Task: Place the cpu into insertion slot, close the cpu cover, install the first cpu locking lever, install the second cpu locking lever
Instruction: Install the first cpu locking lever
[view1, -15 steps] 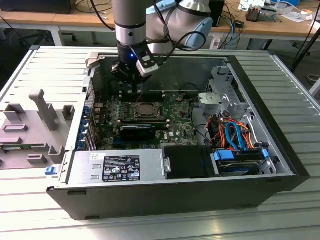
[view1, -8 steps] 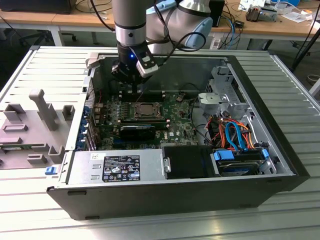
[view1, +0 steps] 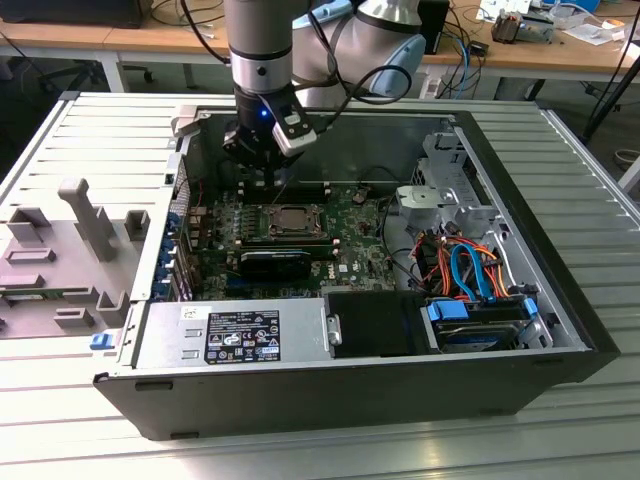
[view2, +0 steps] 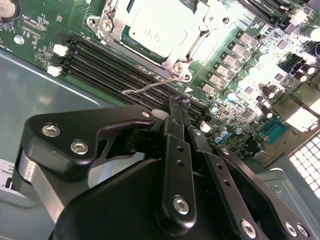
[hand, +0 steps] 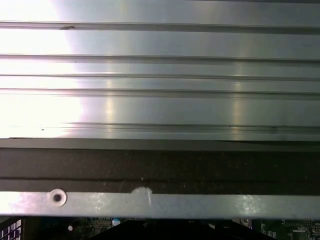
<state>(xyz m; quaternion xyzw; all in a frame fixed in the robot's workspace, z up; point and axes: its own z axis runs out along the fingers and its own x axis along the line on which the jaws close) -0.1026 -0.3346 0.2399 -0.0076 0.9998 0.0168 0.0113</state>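
Gripper (view2: 179, 103): jaws closed together, gripping nothing, poised beside a raised wire locking lever (view2: 150, 87). Cpu (view2: 160, 27): seated in the insertion slot (view1: 291, 222) on the green motherboard (view2: 260, 65), cpu cover (view2: 202, 30) down over it

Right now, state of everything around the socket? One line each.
cpu: seated in the insertion slot, top showing.
cpu cover: down flat over the chip.
locking lever: thin wire arm sticking out from the socket, not latched.
gripper: fingers shut, tips beside the lever's free end.
computer case: side open, lying flat.
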